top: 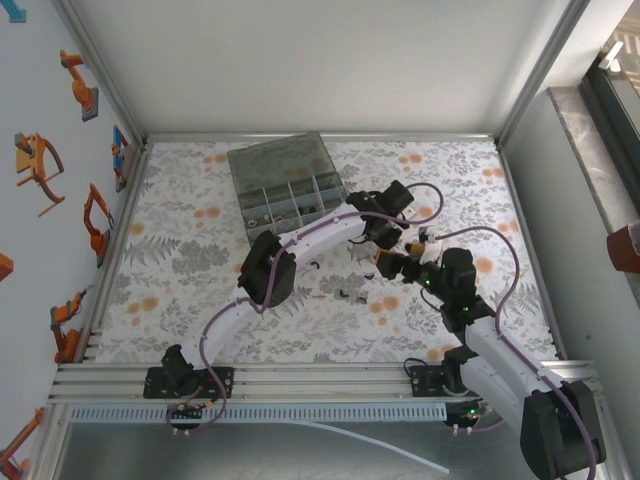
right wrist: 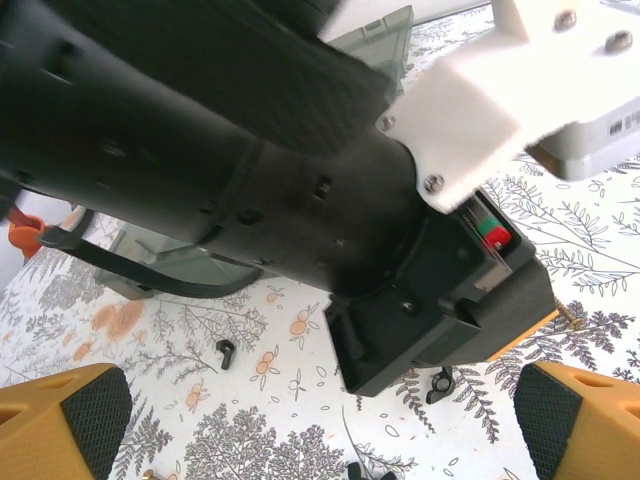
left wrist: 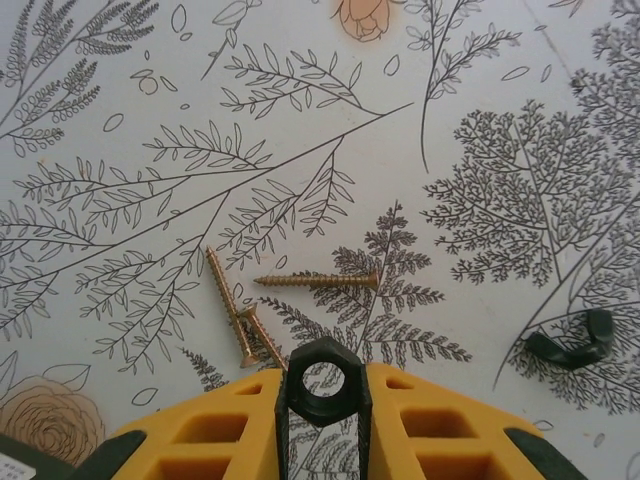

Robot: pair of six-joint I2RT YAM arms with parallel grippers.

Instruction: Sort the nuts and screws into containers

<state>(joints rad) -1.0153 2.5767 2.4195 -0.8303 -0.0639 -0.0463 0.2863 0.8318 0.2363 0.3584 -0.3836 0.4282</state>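
Note:
My left gripper [left wrist: 322, 385] is shut on a black hex nut [left wrist: 322, 350], which stands on edge between the black pads, just above the patterned cloth. Three brass screws [left wrist: 318, 281] lie on the cloth just ahead of the fingers. A black wing nut [left wrist: 572, 340] rests to the right. From above, the left gripper [top: 384, 252] is right of the smoky-grey organiser box [top: 285, 185], whose containers hold small parts. My right gripper [right wrist: 320, 425] stands wide open with nothing between its pads [right wrist: 95, 420], close to the left wrist [right wrist: 250, 170]. Two more wing nuts [right wrist: 226, 352] [right wrist: 438, 383] lie beneath it.
The two arms crowd together at the centre right of the table [top: 200, 250]. A few small dark parts [top: 345, 294] lie scattered near the middle. The box lid [top: 280, 155] stands open at the back. Metal frame rails [top: 320, 137] edge the cloth.

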